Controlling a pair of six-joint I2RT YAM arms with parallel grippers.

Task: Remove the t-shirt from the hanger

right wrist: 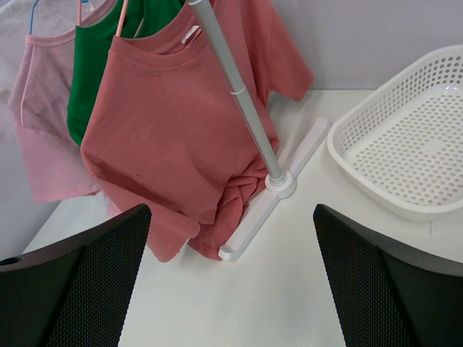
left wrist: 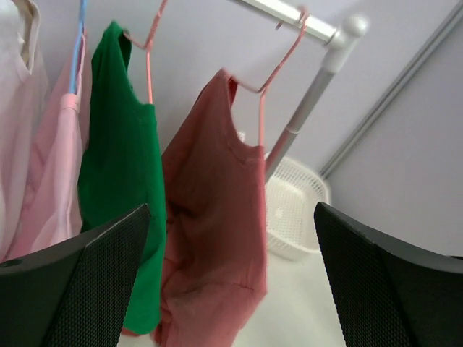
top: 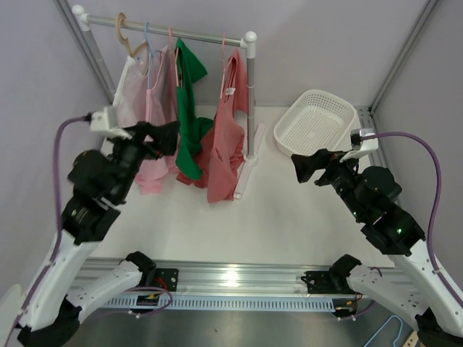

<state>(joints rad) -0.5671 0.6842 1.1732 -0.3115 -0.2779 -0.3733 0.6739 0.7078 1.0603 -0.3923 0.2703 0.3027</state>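
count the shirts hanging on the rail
4, left to right along the rail: white shirt, pink shirt, green shirt, red shirt by the post. Folds may hide another.

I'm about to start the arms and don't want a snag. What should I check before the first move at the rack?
1. Left gripper open, holding nothing: ok.
2. Right gripper open, holding nothing: ok.
3. Red t-shirt hanging on its pink hanger, hook over the rail: ok.
4. Free room around the red t-shirt: not ok. The green shirt hangs right beside it and the rack pole stands on its other side.
5. Hem free of the rack's foot: not ok. The cloth bunches against the base.
6. White basket upright beside the rack: ok.
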